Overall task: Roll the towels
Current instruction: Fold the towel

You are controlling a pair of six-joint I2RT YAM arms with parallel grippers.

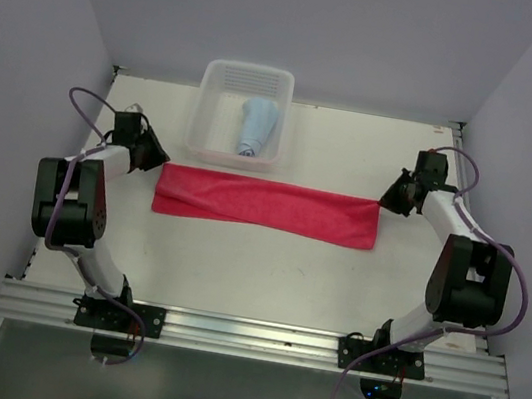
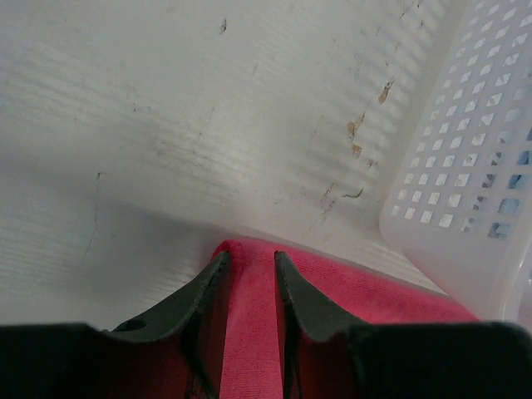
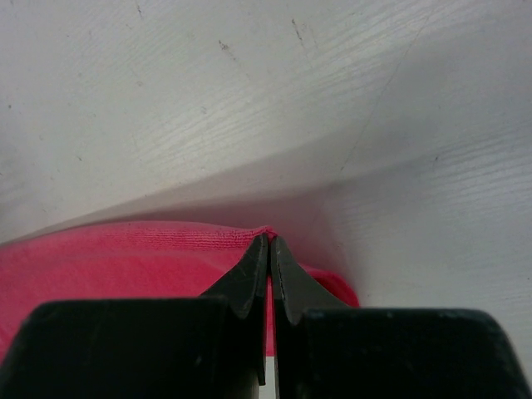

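The bright pink-red towel lies folded in a long strip across the middle of the table. My left gripper is at its left end. In the left wrist view the left gripper stands open, its jaws apart over the towel's corner, with cloth showing flat between them. My right gripper is at the strip's right end. In the right wrist view the right gripper is shut on the towel's upper edge, which rises to a small peak at the tips. The light blue towel lies rolled inside the basket.
The white mesh basket stands at the back centre, just behind the pink strip; its wall is close on the right in the left wrist view. Grey walls enclose the table on the left, right and back.
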